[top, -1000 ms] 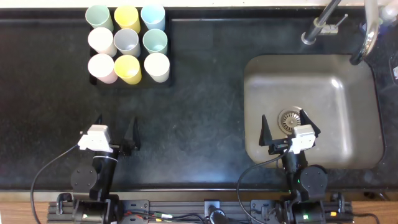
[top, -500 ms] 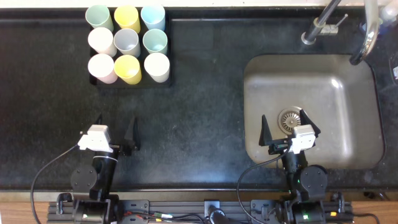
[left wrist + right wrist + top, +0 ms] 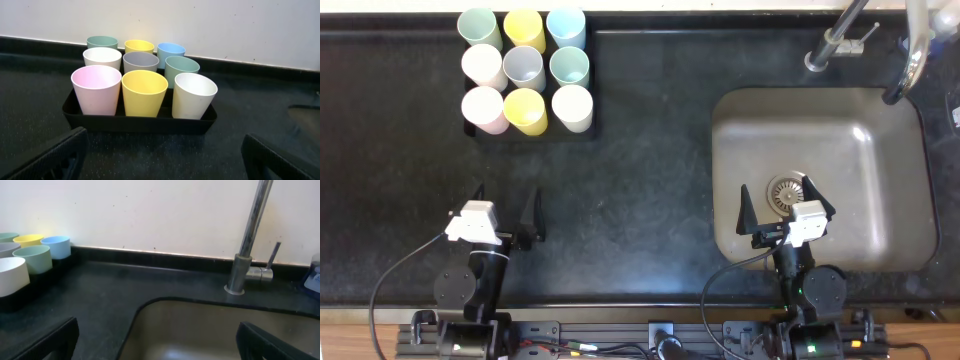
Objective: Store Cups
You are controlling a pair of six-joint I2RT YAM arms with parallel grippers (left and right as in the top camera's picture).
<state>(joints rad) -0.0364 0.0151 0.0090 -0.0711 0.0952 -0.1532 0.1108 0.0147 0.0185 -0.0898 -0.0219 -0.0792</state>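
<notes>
Cups (image 3: 144, 92) packed in the tray (image 3: 135, 125)
Left gripper (image 3: 507, 200) and right gripper (image 3: 777, 195) are spread wide, empty, well short of the tray; an outer rim is probably best pinched squarely.

Nine cups (image 3: 525, 70) stand three by three in a tray (image 3: 140, 122) at the desk's (image 3: 650, 180) far left. The sink (image 3: 880, 150) is set in at right, with the tap (image 3: 840, 35) behind it. The left hand (image 3: 508, 200) is in front of the tray, well apart, and the right hand (image 3: 778, 195) is at the sink's near side.
</notes>
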